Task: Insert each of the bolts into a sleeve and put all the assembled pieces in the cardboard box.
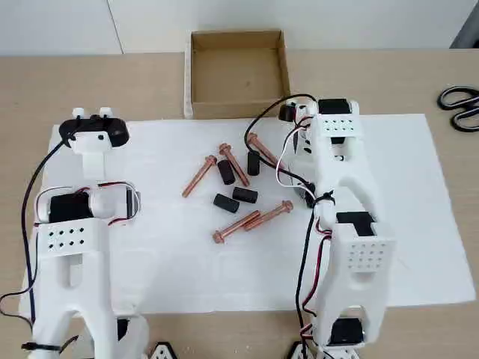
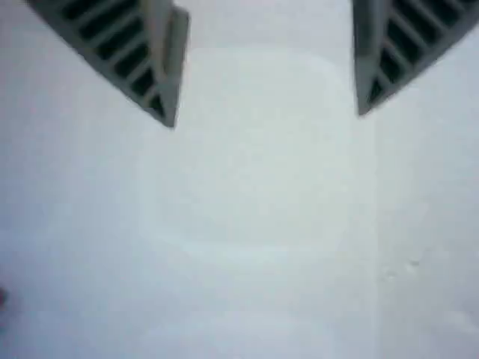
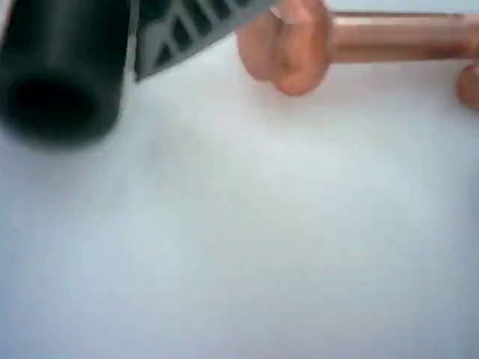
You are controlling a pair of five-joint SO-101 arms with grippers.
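The left gripper (image 2: 262, 112) hangs spread over bare paper (image 1: 172, 277) at 9 o'clock, well apart from every part.

The bolts (image 1: 233, 164) lie mid-sheet, none sleeved yet.
- **Upper three, left to right:** the first runs 7 to 1 with its head at 1. The second runs 11 to 5 with its head at 11. The third runs about 10 to 4 with its head at 10.
- **Lower two:** both run 8 to 2, end against end, one with its head at 8 and the other with its head at 2.

Four sleeves (image 1: 245, 195) lie loose among them. The box (image 1: 188, 75) sits at 12 o'clock.

The right gripper (image 3: 179, 37) is low at 2 o'clock. It holds a fifth sleeve (image 3: 60, 75), whose bore faces the wrist camera, just beside a near bolt (image 3: 288, 45). This gripper is closed on the sleeve.

**Likely trouble:**
- The sleeves are round, so a glancing touch could roll one away.
- The parts are crowded, so a grasp could catch two at once.
- The touching lower bolts could drag each other.
- Poor alignment of shank and bore would jam the insertion.
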